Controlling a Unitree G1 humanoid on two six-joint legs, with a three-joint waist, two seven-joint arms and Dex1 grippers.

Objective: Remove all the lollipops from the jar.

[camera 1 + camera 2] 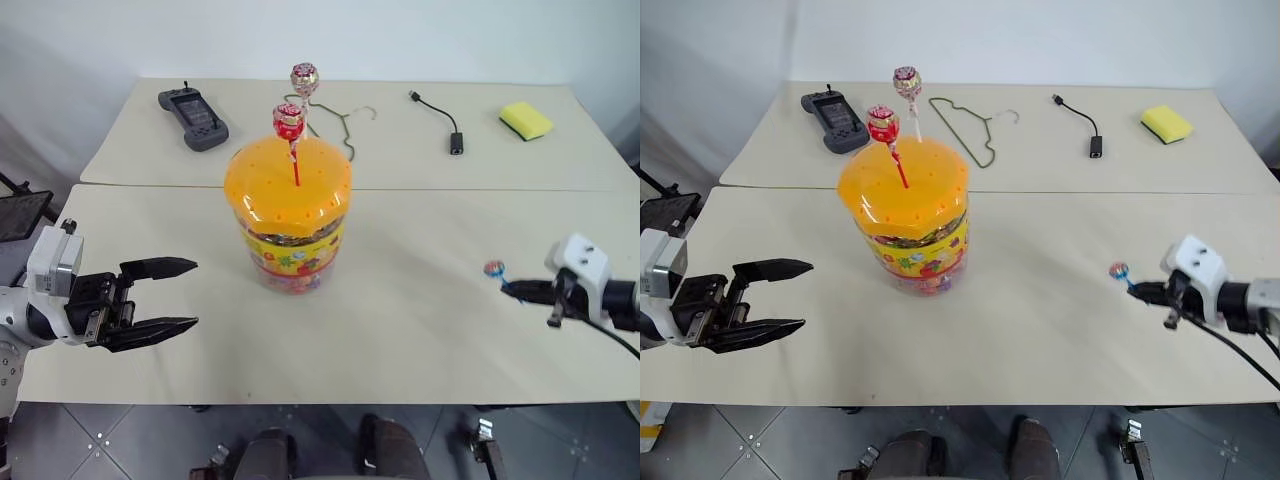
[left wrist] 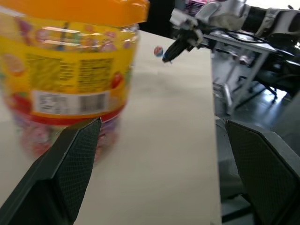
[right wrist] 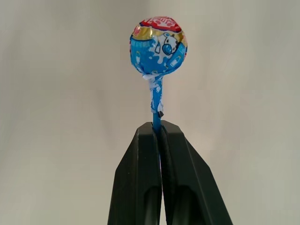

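A clear plastic jar (image 1: 290,215) with an orange, hole-dotted domed lid and a yellow-red label stands near the middle of the front table (image 1: 400,300). A red-wrapped lollipop (image 1: 288,122) and a pinkish-beige one (image 1: 304,78) rise on thin sticks from its lid. The third, a blue-wrapped lollipop (image 3: 158,45), is out of the jar: the right gripper (image 3: 158,129), well off to the jar's right and above the tabletop, is clenched on its blue stick, ball pointing toward the jar. The left gripper (image 1: 170,297) hangs to the jar's left, fingers spread and holding nothing. On the rear table lie a black handheld controller (image 1: 193,118), a wire hanger (image 1: 970,125), a black cable (image 1: 440,118) and a yellow sponge (image 1: 526,120).
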